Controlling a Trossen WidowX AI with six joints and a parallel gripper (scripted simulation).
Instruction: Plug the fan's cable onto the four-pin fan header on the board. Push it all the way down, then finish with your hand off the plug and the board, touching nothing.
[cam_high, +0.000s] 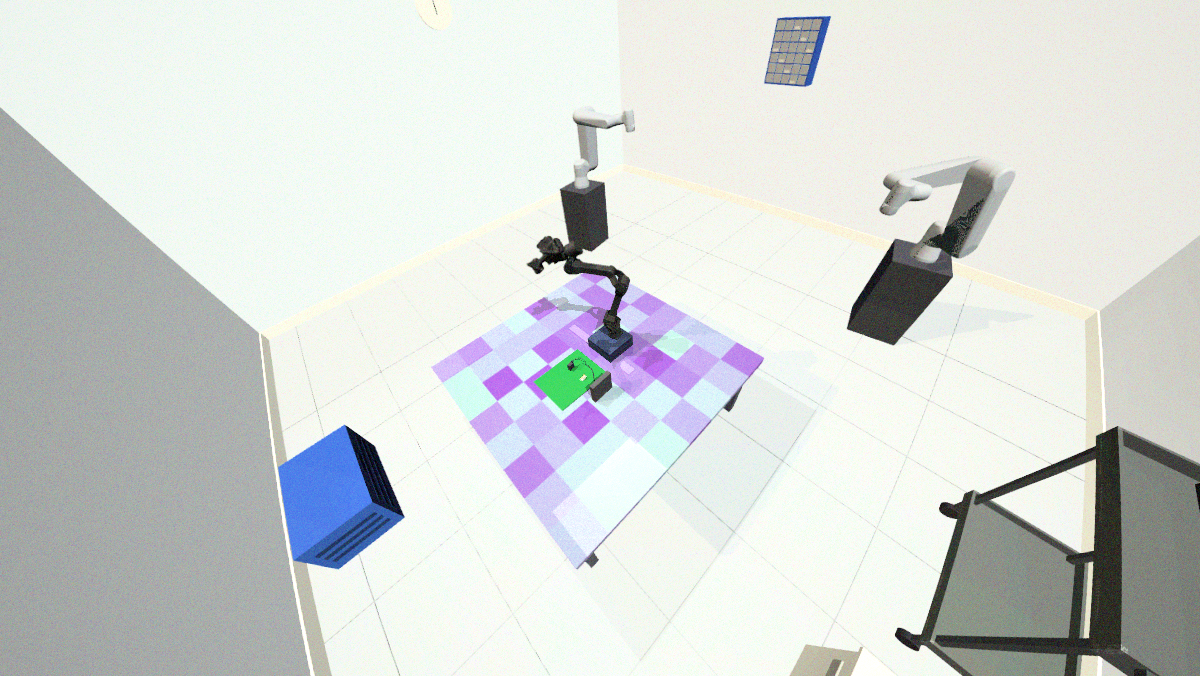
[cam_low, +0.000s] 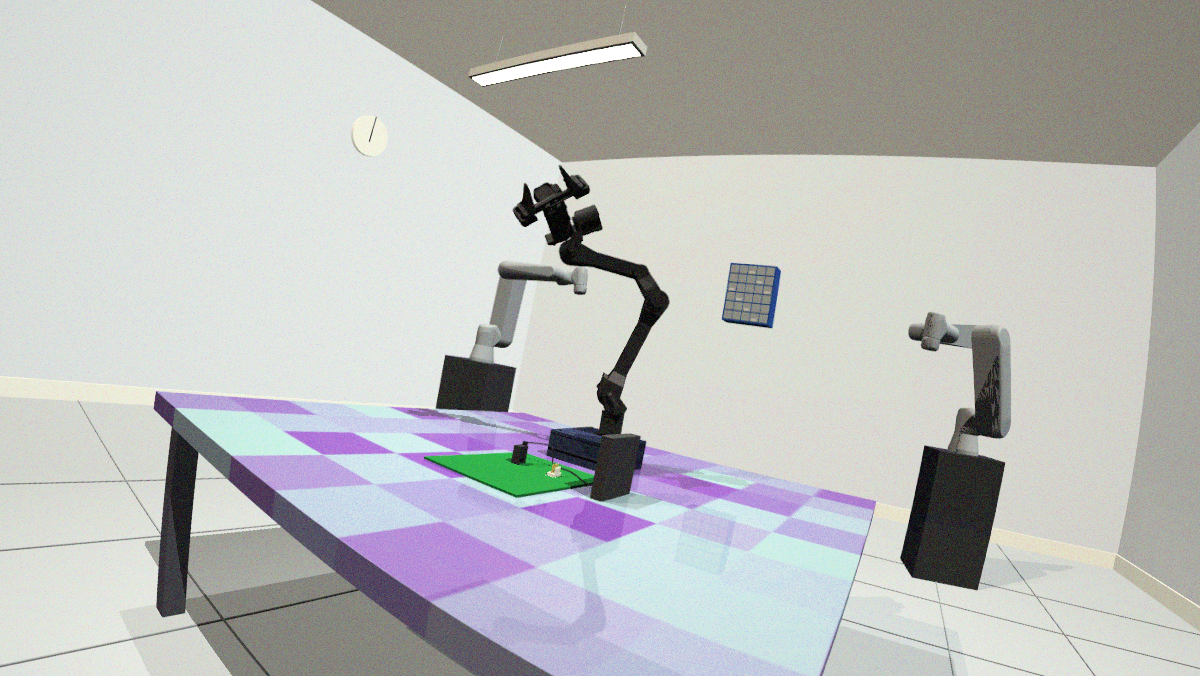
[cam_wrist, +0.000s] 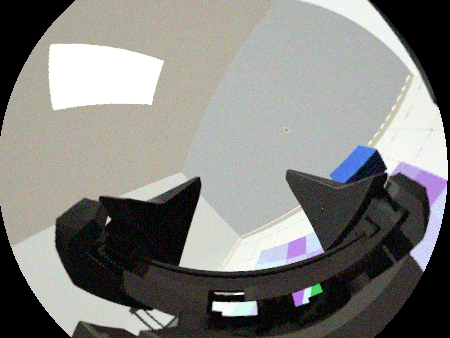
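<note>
The green board (cam_high: 554, 391) (cam_low: 491, 476) lies flat on the table. The small white header (cam_high: 582, 377) (cam_low: 554, 472) stands on it, near the fan. A small black block (cam_high: 571, 365) (cam_low: 519, 454), which looks like the cable's plug, stands on the board apart from the header. A thin black cable runs from it to the dark upright fan (cam_high: 601, 386) (cam_low: 615, 466) at the board's edge. Pin detail is too small to see. My gripper (cam_low: 545, 177) (cam_wrist: 244, 177) is wide open and empty, high above the table and tilted upward, touching nothing.
The arm's dark blue base (cam_high: 610, 342) (cam_low: 571, 446) stands close behind the board on the checkered table (cam_high: 529, 470) (cam_low: 436, 554). Two grey arms stand on black pedestals beyond the table. A blue cabinet (cam_high: 327, 495) (cam_wrist: 356, 164) is on the floor.
</note>
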